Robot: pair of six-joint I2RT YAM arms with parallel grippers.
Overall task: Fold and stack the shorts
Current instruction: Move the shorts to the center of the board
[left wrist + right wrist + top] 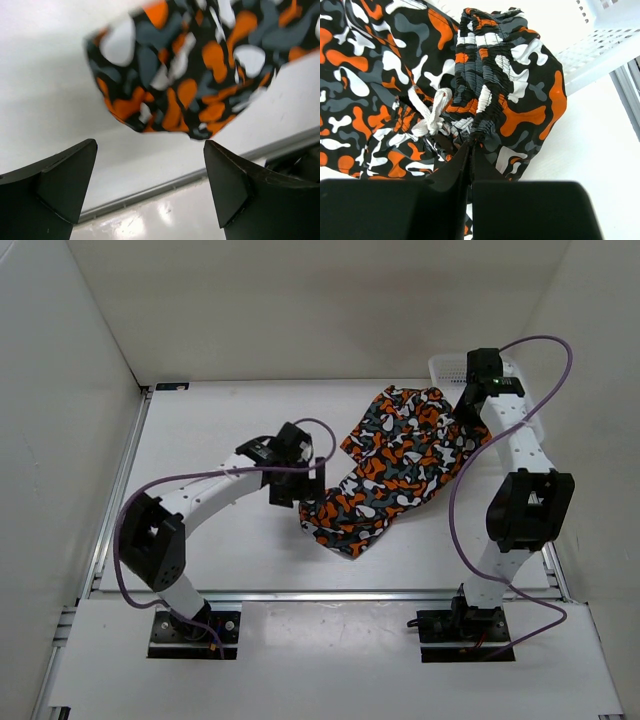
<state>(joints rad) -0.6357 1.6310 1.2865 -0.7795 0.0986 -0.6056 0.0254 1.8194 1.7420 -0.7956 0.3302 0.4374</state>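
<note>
The left gripper [150, 182] gapes wide and empty, black wedge fingers just short of the soft, blotchy camouflage shorts [395, 470] rumpled mid-table. The right gripper [470, 152] pinches their ruched waistband beside a white mesh basket [600, 45]. Smooth white table [220, 430], plain white walls [60, 390].

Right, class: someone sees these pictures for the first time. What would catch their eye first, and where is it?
The orange, black, grey and white camouflage shorts stand out, lying crumpled at the centre of the top view. The right pincer is shut on their gathered waistband beside a white mesh basket. The left pincer gapes open just short of the opposite end.
</note>
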